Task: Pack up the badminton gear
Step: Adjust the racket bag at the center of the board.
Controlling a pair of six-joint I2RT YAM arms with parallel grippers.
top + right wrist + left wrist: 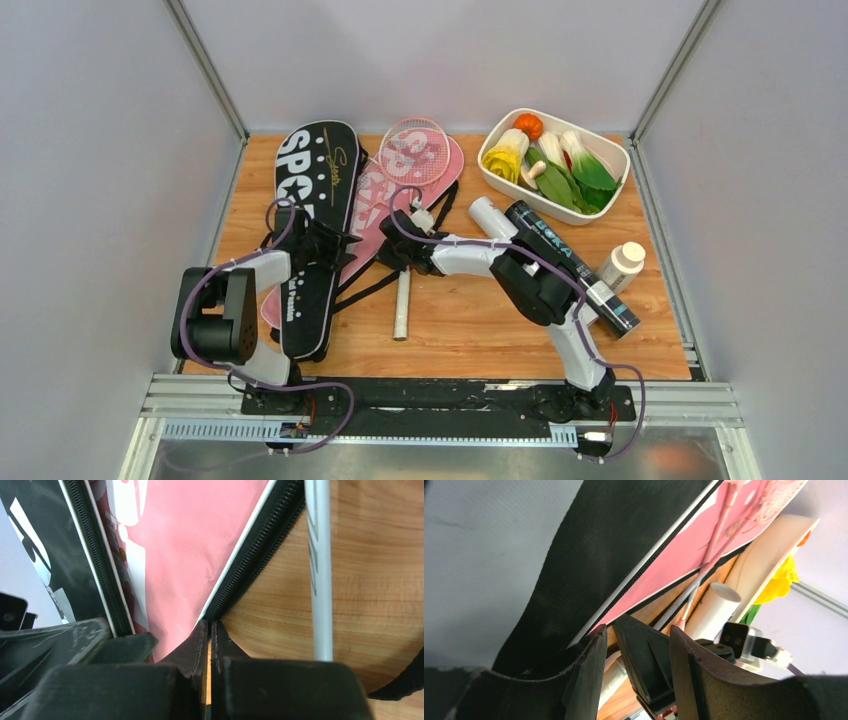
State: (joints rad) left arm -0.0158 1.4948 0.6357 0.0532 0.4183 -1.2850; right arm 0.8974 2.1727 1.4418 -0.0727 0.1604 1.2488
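Observation:
A black "SPORT" cover (315, 190) lies at the left, partly over a pink cover (385, 195). A pink-framed racket (415, 150) rests on the pink cover, its white handle (402, 312) on the wood. A white tube (490, 215) and a black tube (570, 265) lie to the right. My left gripper (325, 245) is open, its left finger (584, 675) against the black cover's edge (589, 580). My right gripper (397, 250) is shut at the pink cover's zip (250, 560), beside the racket shaft (320, 580). No shuttlecock shows.
A white bowl (610, 150) of toy vegetables stands at the back right. A small white bottle (622, 265) stands beside the black tube. Black straps (365, 290) trail from the covers onto the wood. The two grippers are close together; the right one's finger (644, 665) shows between my left fingers.

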